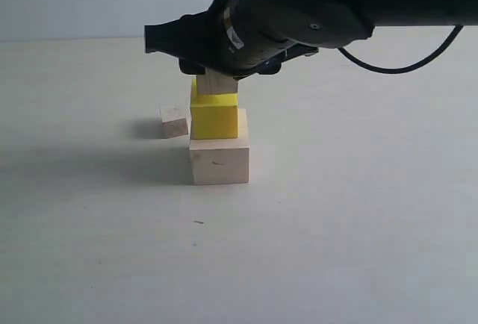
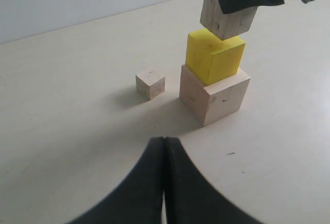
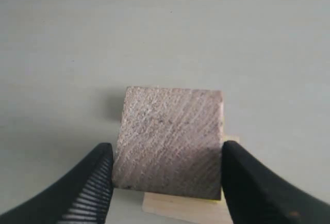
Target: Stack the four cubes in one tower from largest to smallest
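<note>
A large pale wood cube (image 1: 219, 161) stands on the table with the yellow cube (image 1: 214, 116) on top of it. My right gripper (image 3: 166, 154) is shut on a small wood cube (image 3: 167, 139), one finger against each side. That small cube (image 2: 224, 15) sits slightly tilted right at the yellow cube's (image 2: 214, 56) top face, and whether it rests there I cannot tell. The smallest wood cube (image 1: 174, 122) lies on the table just left of the stack. My left gripper (image 2: 165, 141) is shut and empty, high over the table short of the large cube (image 2: 214, 95).
The right arm's dark body (image 1: 299, 18) and a black cable (image 1: 403, 66) hang over the stack. The table (image 1: 358, 227) is pale and plain, with a tiny dark speck (image 1: 198, 222) in front of the stack.
</note>
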You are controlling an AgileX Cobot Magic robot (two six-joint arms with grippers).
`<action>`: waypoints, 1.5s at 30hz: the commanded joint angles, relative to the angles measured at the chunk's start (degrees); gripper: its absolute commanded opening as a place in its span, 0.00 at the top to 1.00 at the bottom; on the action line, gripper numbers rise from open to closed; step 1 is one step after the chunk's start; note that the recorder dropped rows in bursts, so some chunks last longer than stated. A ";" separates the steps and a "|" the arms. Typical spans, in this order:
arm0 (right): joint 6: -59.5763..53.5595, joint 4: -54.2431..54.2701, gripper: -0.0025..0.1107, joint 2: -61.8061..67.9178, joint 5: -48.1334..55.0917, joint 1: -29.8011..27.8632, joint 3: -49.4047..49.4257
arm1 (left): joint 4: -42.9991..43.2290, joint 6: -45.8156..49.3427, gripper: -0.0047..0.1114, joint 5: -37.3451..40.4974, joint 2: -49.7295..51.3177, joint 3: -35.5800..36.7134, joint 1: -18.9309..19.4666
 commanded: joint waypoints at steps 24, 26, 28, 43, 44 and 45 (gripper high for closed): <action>2.74 -2.27 0.98 2.38 -1.26 0.27 0.05 | -0.45 0.04 0.96 -0.87 -0.25 -0.07 0.01; 2.97 -2.27 0.98 2.52 -1.26 0.27 0.05 | -0.45 0.04 0.96 -0.87 -0.25 -0.07 0.01; 2.97 -2.27 0.98 2.52 -1.26 0.27 0.05 | -0.45 0.04 0.96 -0.87 -0.25 -0.07 0.01; 3.35 -1.62 0.98 2.52 -1.26 0.27 0.05 | -0.45 0.04 0.96 -0.87 -0.25 -0.07 0.01; 3.35 -1.62 0.98 2.52 -1.26 0.27 0.05 | -0.45 0.04 0.96 -0.87 -0.25 -0.07 0.01; 3.35 -1.62 0.98 2.52 -1.26 0.27 0.05 | -0.45 0.04 0.96 -0.87 -0.25 -0.07 0.01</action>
